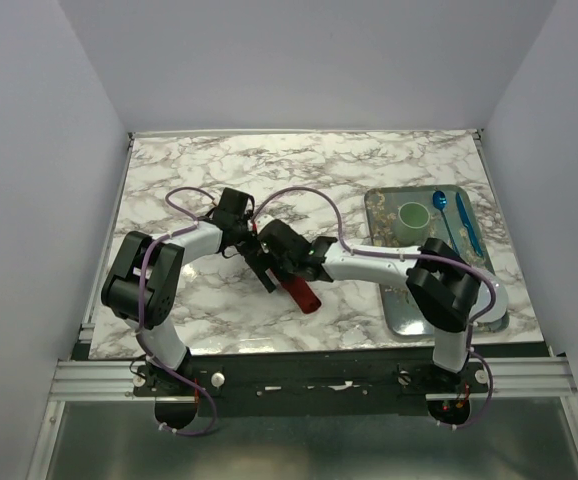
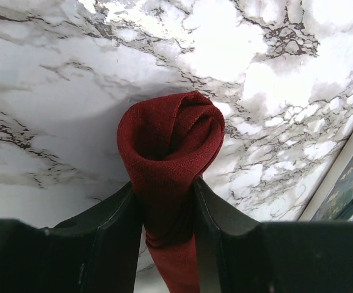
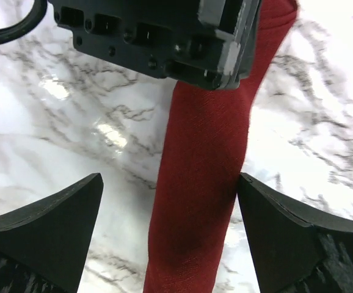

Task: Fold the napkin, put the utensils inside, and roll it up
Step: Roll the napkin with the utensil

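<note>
The dark red napkin (image 1: 302, 294) is rolled into a tight tube on the marble table. In the left wrist view its spiral end (image 2: 170, 137) faces the camera. My left gripper (image 2: 167, 201) is shut on the roll near that end. In the right wrist view the roll (image 3: 204, 183) runs up between my fingers. My right gripper (image 3: 170, 213) is open around it, its right fingertip (image 3: 256, 195) beside the cloth. The left gripper's body sits above the roll there. The gold utensils are hidden from view.
A metal tray (image 1: 393, 240) at the right holds a green cup (image 1: 413, 215) and a blue spoon (image 1: 442, 205) with another blue utensil (image 1: 468, 225). Both arms meet at the table's middle. Grey walls surround the table.
</note>
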